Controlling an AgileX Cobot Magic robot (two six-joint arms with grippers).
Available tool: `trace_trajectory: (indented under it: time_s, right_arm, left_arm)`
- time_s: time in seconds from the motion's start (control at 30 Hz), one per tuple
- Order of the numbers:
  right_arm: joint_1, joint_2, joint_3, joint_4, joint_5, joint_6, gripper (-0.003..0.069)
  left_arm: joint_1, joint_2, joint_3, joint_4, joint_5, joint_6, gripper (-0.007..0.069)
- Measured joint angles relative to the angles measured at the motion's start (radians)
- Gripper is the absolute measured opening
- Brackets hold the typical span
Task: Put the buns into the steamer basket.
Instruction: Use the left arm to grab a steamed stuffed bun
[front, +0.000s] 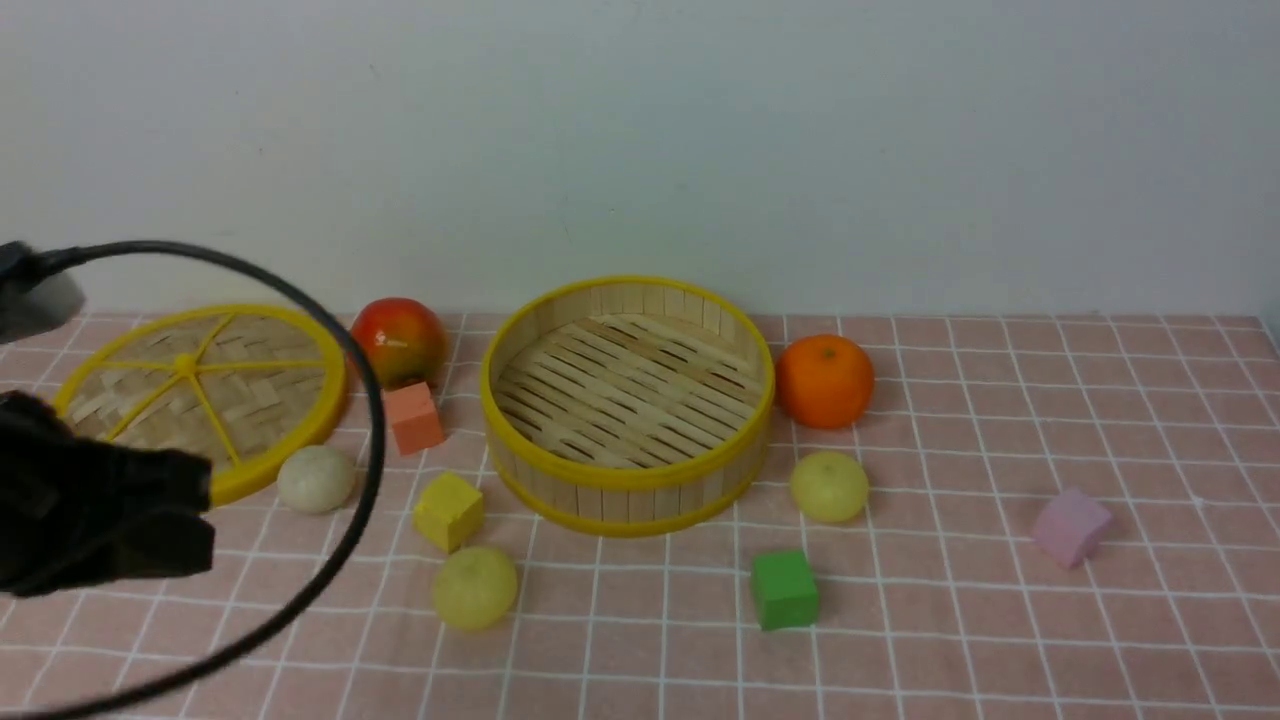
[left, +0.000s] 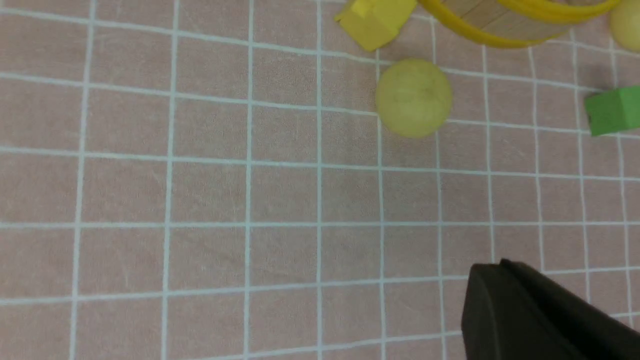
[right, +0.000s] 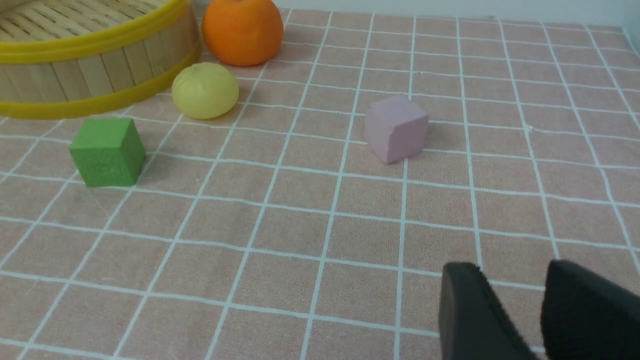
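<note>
The left gripper (left: 492, 280) has its dark jaws pressed together with nothing between them, and it hangs over the checked cloth (left: 200, 200) on the robot's left, where its cable (front: 372, 430) loops across the front view. The right gripper (right: 512, 270) has its jaws apart with only cloth showing in the gap, and the pink cube (right: 395, 127) lies ahead of it.

All three buns lie on the cloth outside the steamer basket (front: 620, 495), which stands upright in the middle. The off-white bun (front: 316, 479) sits just beside the rim of the flat woven lid (front: 200, 385), left of the basket. One yellow-green bun (front: 475, 588) lies just in front of the yellow cube (front: 449, 511), near the basket's front left. The other yellow-green bun (front: 829, 487) lies just right of the basket wall, between the orange (front: 825, 380) and the green cube (front: 785, 590). Behind the lid's right edge stands an apple (front: 400, 340) — a salmon cube (front: 414, 418) sits just in front of it
</note>
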Motion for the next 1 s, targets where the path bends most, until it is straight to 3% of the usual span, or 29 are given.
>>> trace_trajectory:
  time_s: [0.27,0.53,0.77,0.83,1.0]
  right_arm:
    - [0.0,0.0,0.0,0.0,0.0,0.0,0.024]
    - [0.0,0.0,0.0,-0.002,0.0,0.0,0.024]
    - [0.0,0.0,0.0,-0.002,0.0,0.0,0.024]
    - [0.0,0.0,0.0,-0.002,0.0,0.0,0.024]
    - [0.0,0.0,0.0,-0.002,0.0,0.0,0.024]
  left_arm:
    - [-0.018,0.496,-0.313,0.03,0.006,0.047,-0.0013]
    - [-0.02,0.713,-0.515,0.178,0.005,-0.005,-0.0013]
    - [-0.02,0.786,-0.55,0.243,-0.043,-0.019,-0.0011]
    - [-0.02,0.792,-0.55,0.243,-0.062,-0.019,0.0012]
    - [-0.02,0.802,-0.552,0.235,-0.116,-0.019,0.0181]
